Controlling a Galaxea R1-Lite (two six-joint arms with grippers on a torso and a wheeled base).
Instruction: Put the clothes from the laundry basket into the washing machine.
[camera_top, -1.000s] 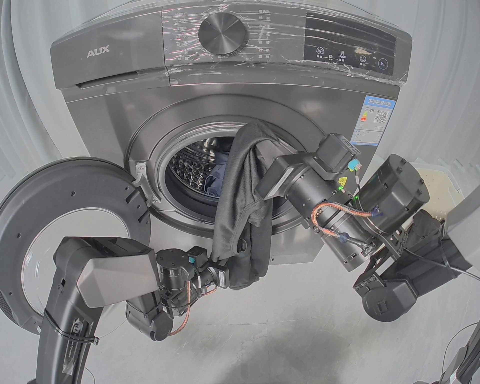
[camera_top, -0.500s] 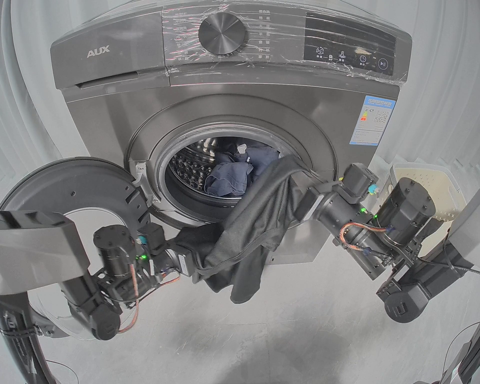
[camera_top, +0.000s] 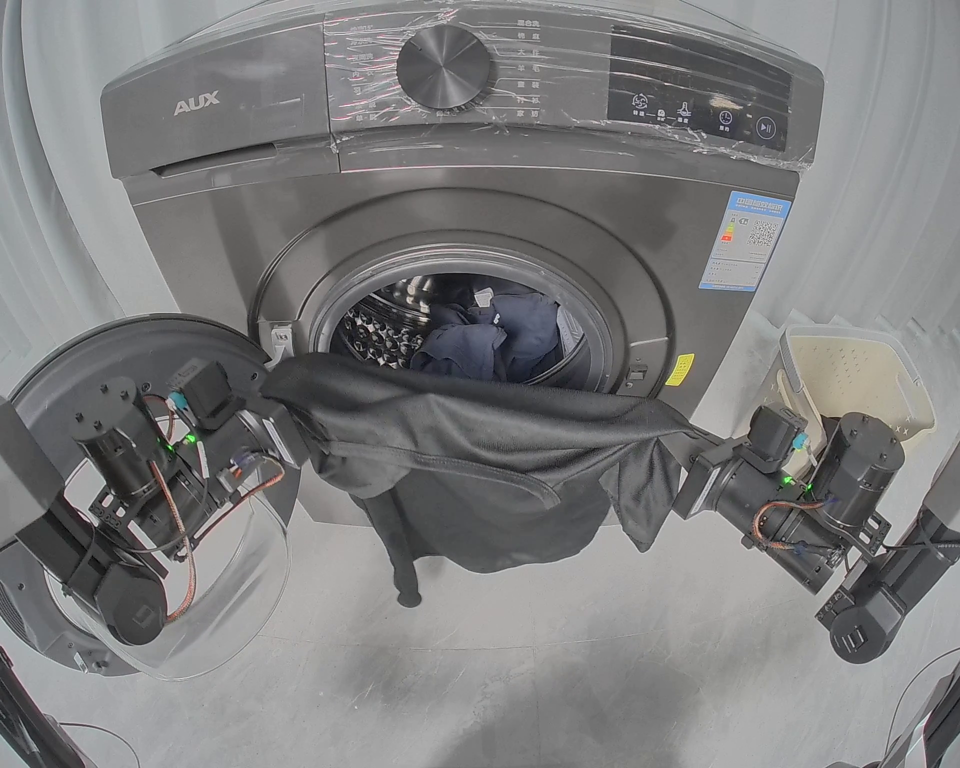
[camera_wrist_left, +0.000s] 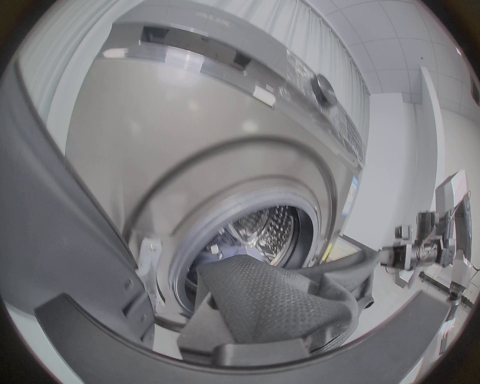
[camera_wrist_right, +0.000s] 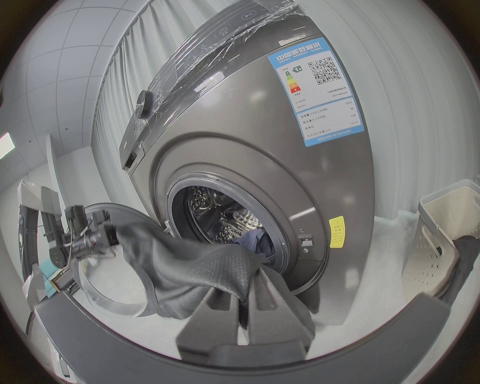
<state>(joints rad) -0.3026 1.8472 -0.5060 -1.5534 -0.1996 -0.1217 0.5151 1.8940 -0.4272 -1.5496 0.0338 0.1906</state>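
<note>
The dark garment (camera_top: 470, 430) hung stretched across the washing machine (camera_top: 230, 230) opening.
You had both sets of jaws clenched on its ends, outside the drum (camera_top: 400, 320); fed in this wide, it could have snagged the door rim (camera_top: 603, 340).

A pale curtain (camera_top: 890, 140) hangs at the back in long folds. The floor (camera_top: 620, 670) is grey and smooth. Up high is a ceiling (camera_wrist_left: 395, 35) of square tiles, and a plain white wall (camera_wrist_left: 385, 160) stands off to one side.
</note>
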